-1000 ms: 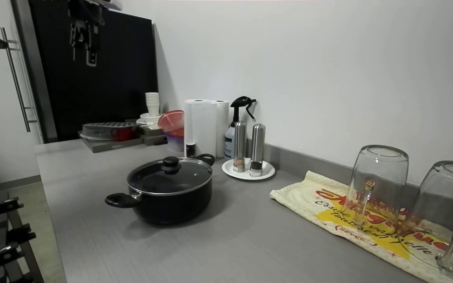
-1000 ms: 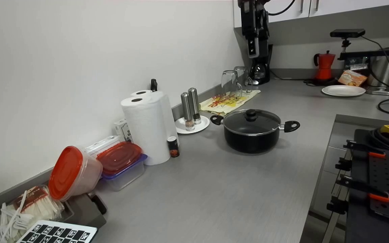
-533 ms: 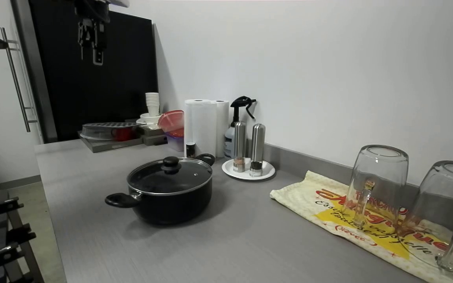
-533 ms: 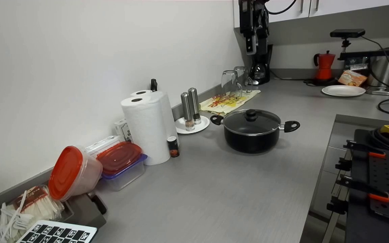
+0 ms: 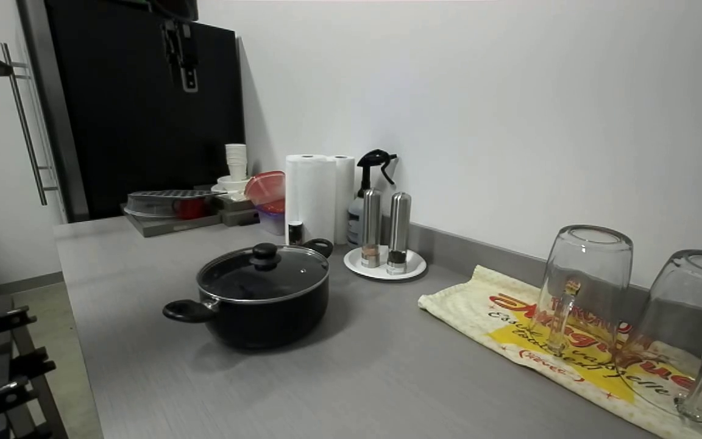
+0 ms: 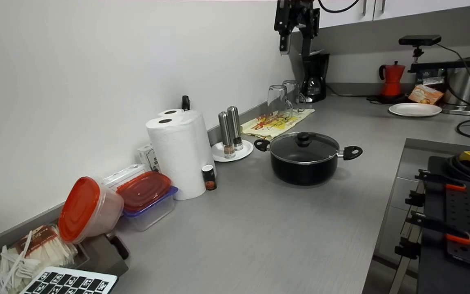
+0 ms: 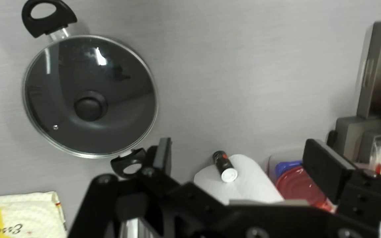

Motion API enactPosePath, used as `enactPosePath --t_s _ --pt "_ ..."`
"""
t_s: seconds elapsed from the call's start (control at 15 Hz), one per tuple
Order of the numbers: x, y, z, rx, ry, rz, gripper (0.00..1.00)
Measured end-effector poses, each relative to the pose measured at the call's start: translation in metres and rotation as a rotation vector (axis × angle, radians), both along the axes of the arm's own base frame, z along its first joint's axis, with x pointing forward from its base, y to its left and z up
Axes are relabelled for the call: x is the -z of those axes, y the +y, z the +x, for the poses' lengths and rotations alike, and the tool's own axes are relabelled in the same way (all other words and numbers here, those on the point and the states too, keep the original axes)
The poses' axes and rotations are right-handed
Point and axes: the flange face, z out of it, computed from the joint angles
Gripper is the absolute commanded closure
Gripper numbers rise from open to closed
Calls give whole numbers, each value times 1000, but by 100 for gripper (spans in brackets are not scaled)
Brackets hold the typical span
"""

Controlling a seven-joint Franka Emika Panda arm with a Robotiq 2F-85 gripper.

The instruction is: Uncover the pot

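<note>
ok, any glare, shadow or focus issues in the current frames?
Wrist view: bright glare streaks on the glass lid, and the parts of the gripper nearest the camera look soft; in an exterior view, the dark gripper is hard to make out against the black panel; in both exterior views, the pot throws only soft shadows on the counter.

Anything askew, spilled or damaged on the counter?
Odd: in an exterior view, the round tub sits tipped, its red lid facing sideways, not up. The glass lid looks level on the pot; no spill or damage visible.
</note>
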Motion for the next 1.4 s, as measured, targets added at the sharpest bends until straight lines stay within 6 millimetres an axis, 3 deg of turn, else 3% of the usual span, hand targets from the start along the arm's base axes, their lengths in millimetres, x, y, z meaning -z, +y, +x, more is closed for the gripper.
enactPosePath --t_s 0.2,0.4,0.73,1.0,1.4 --pt "-10 -52 20 137 -113 -9 0" --pt "7 -81 42 264 -187 -89 0" --pt "93 -94 74 417 -124 -212 0" --pt "159 -104 82 496 -13 -228 0" --pt "207 -130 85 598 87 -184 0"
